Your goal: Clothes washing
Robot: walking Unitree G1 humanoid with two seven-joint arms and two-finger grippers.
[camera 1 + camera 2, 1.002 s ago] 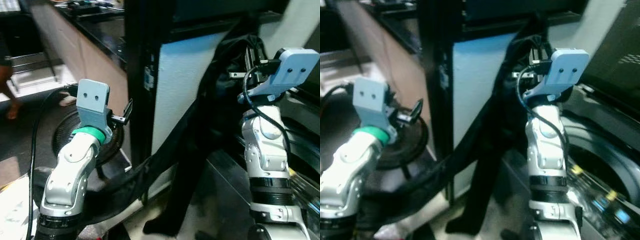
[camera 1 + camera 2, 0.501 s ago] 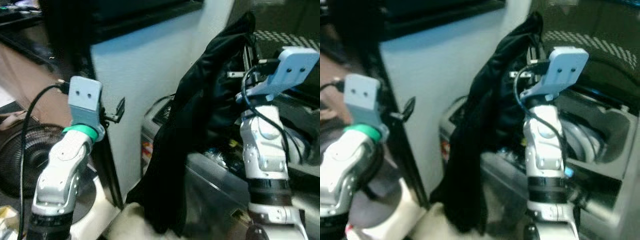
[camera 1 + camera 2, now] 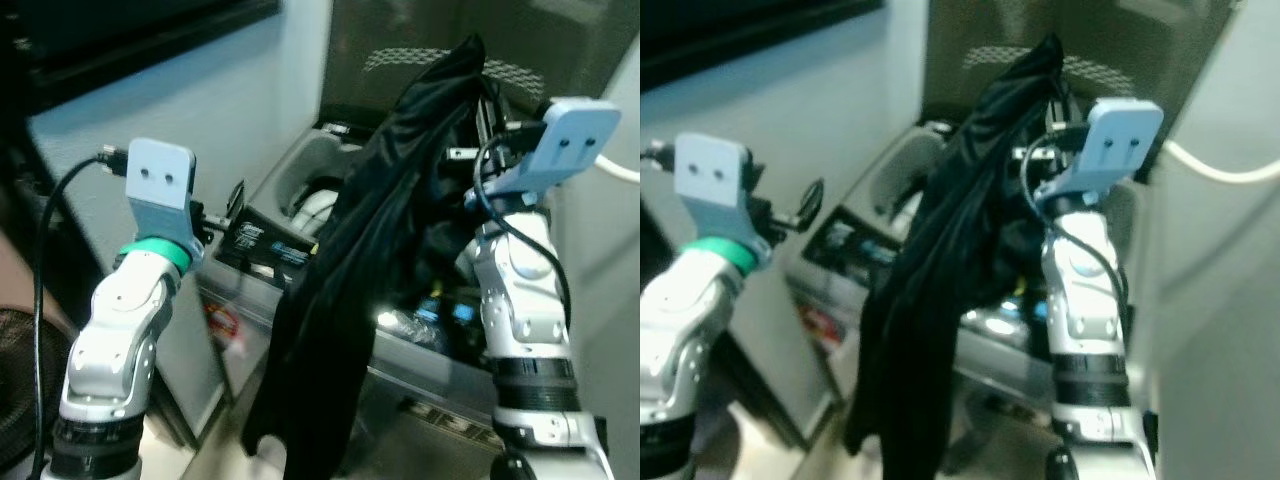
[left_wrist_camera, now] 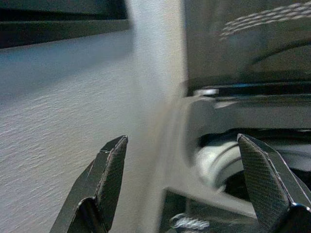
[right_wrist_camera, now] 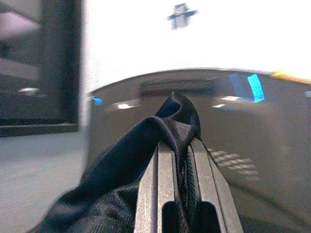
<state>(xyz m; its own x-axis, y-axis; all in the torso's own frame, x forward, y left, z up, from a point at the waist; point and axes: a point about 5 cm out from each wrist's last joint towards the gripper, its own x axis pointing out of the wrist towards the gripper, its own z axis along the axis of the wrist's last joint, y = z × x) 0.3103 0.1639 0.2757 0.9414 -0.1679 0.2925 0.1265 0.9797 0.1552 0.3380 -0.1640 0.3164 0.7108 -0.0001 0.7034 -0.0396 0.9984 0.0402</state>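
While the right claw [image 5: 177, 145] pinched the black cloth [image 3: 360, 290], it hung in front of the open washer [image 3: 300, 215], not yet inside. The left claw [image 4: 189, 179] was wide and held nothing.

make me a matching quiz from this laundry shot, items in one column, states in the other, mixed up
Column one:
1. left pincer
2. right pincer
3. long black fabric garment
4. top-loading grey washing machine

Column two:
a. lid raised, drum opening visible
b. shut on cloth
c. open, holding nothing
d. hanging down in front of the machine

Pairs: 1-c, 2-b, 3-d, 4-a
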